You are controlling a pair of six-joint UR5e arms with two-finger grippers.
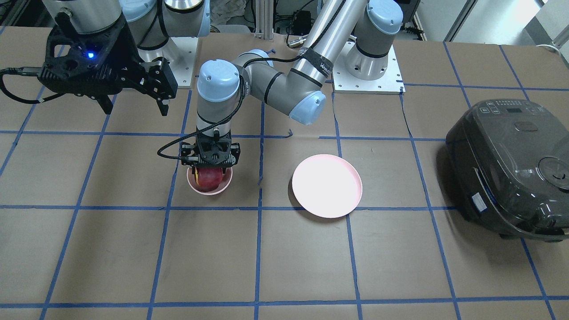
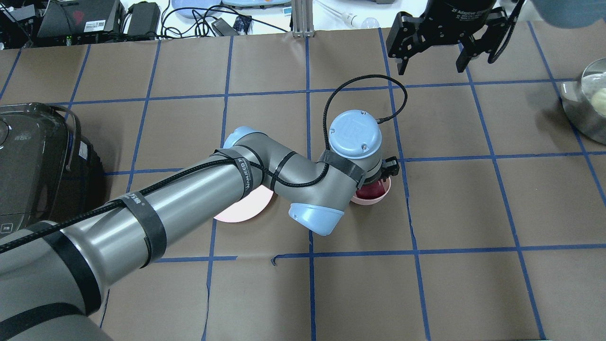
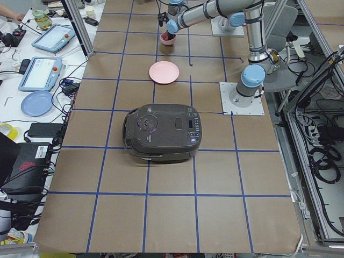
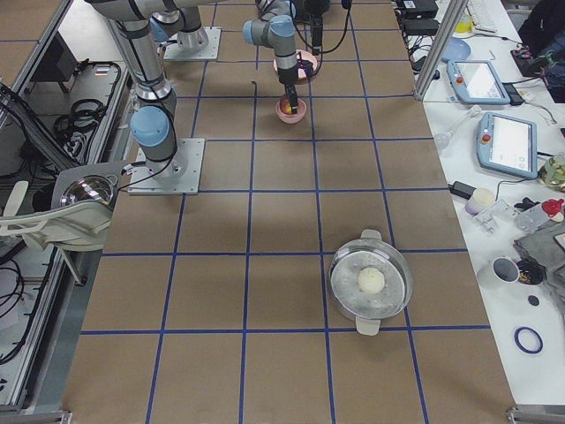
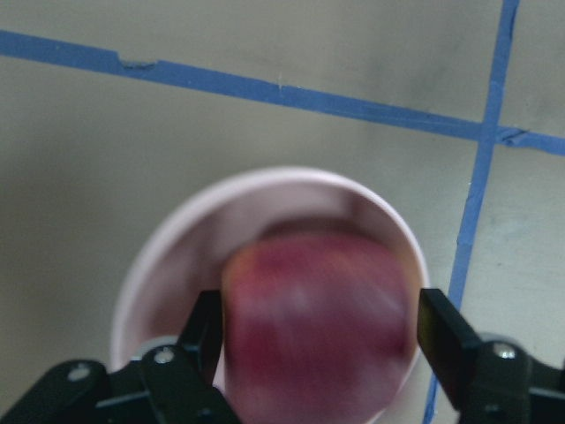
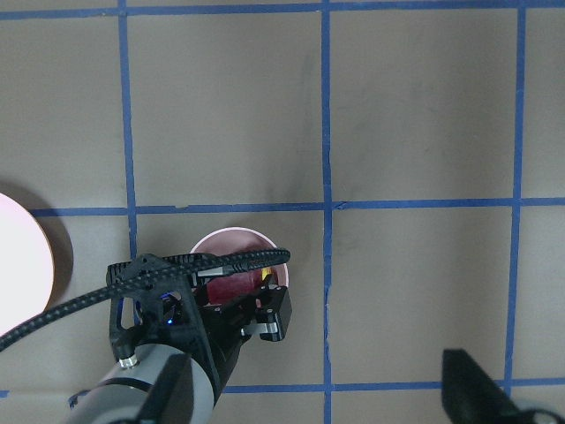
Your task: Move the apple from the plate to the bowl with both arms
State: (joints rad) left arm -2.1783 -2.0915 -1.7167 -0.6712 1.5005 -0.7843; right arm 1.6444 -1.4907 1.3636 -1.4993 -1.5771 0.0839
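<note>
table [image 1: 284, 266]: flat, covered in matte brown paper, ruled into squares with blue tape.

arms, two: silver-grey tubes with light blue joint caps. left arm [image 2: 189, 199] reached across to the bowl, with a black cable strapped along it. right arm [image 1: 89, 18] was raised over the table's far side.

rice cooker [image 1: 511, 169], one: dark grey glossy plastic, rounded box, lid down, well apart from the plate.

metal pot [image 4: 340, 283], one: round, shiny, two stub handles; one pale ball [image 4: 371, 280] inside.

plate [image 1: 326, 186], one: round, shallow, pale pink, matte; its whole face showed plain pink.

bowl [image 1: 209, 192], one: small, deep, round, pale pink, beside the plate and apart from it.

apple [image 1: 209, 178], one: dark red, blocky-rounded, yellowish patch at one side. it sat in the bowl's mouth; could not tell whether it touched the bottom.

left gripper [image 5: 324, 331]: black, pointing straight down over the bowl, fingers [image 5: 205, 322] opening at the apple's two sides.

right gripper [image 2: 431, 66]: black, blue light on, fingers spread wide around nothing.
</note>
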